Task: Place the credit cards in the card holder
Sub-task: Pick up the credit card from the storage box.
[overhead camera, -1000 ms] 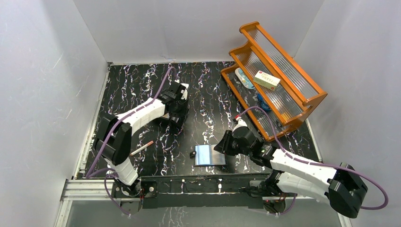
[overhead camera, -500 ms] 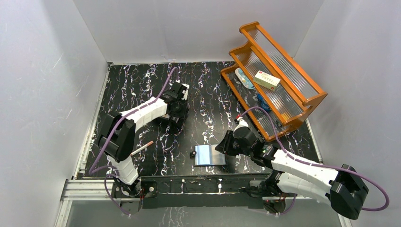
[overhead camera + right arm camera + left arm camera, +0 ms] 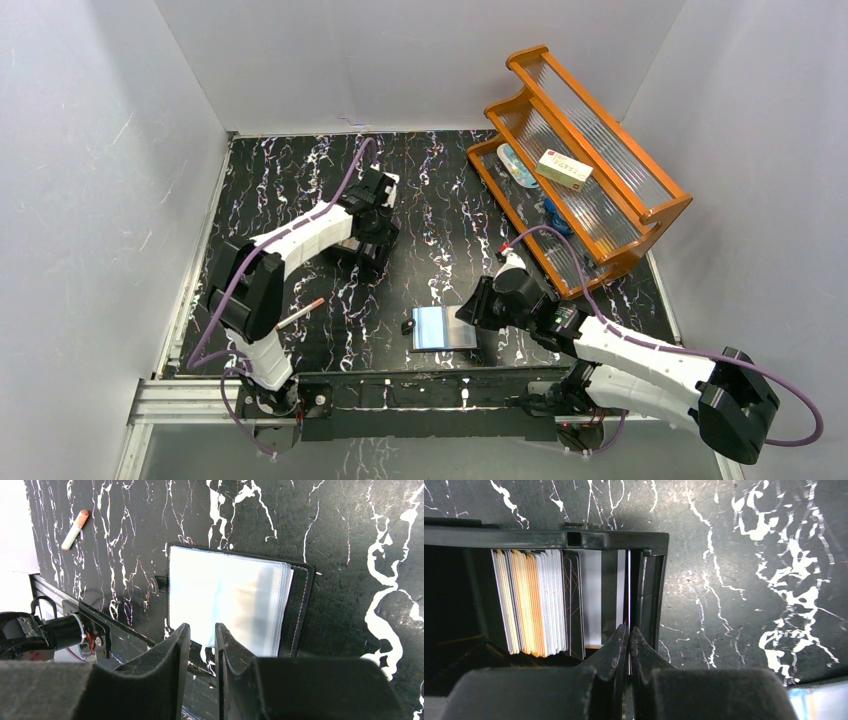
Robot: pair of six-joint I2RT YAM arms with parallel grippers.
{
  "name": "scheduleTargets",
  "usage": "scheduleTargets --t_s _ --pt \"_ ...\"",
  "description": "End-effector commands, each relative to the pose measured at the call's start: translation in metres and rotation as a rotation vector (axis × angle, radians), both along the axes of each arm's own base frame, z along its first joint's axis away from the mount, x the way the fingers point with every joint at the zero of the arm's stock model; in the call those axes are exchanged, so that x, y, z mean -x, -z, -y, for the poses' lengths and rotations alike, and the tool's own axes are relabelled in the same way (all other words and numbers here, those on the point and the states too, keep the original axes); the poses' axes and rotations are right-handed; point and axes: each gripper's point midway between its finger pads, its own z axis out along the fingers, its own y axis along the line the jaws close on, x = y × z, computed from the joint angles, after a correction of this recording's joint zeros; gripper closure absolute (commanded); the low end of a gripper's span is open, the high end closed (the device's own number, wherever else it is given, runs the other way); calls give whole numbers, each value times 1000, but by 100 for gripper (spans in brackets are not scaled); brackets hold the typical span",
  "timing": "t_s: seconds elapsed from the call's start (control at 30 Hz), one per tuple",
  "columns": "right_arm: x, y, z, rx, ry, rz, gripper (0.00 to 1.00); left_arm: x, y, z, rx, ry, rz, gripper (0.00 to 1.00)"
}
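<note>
In the left wrist view, several credit cards (image 3: 531,607) in white, orange and grey stand on edge in a rigid black box (image 3: 549,537). My left gripper (image 3: 629,627) reaches into the box's right end and is shut on the thin edge of one upright credit card (image 3: 628,587). From above, the left gripper (image 3: 365,252) sits left of the table's centre. The card holder (image 3: 443,327) lies open near the front edge, its clear sleeves (image 3: 230,600) facing up. My right gripper (image 3: 201,626) hovers open over the holder's near edge, with nothing between its fingers.
A small pink-tipped stick (image 3: 298,313) lies at the front left, also visible as the stick (image 3: 76,529) in the right wrist view. An orange wooden rack (image 3: 640,215) at the back right holds a cream-and-red carton (image 3: 565,170) and other small items.
My left gripper's jaws have closed onto a card at the right end of the box. The left arm shifted slightly; the right arm and the card holder stayed still.
</note>
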Motion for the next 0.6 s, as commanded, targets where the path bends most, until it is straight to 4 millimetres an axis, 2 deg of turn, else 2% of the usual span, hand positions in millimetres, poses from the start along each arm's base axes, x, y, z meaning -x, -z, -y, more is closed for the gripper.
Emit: scheduleTargets --t_s 0.0,0.2,0.4,0.5,0.57 --pt "-6 -13 -4 -34 13 29 67 -4 -66 8 101 -9 91 100" --pt "-3 -4 2 -2 33 -1 68 12 -118 26 292 -23 124 100" --pt "2 8 15 34 76 -40 68 53 -155 48 589 -79 69 100" --pt "4 14 17 48 75 -56 68 79 -161 58 708 -100 25 100" --pt "4 17 19 66 82 -64 68 95 -157 65 757 -114 -4 100"
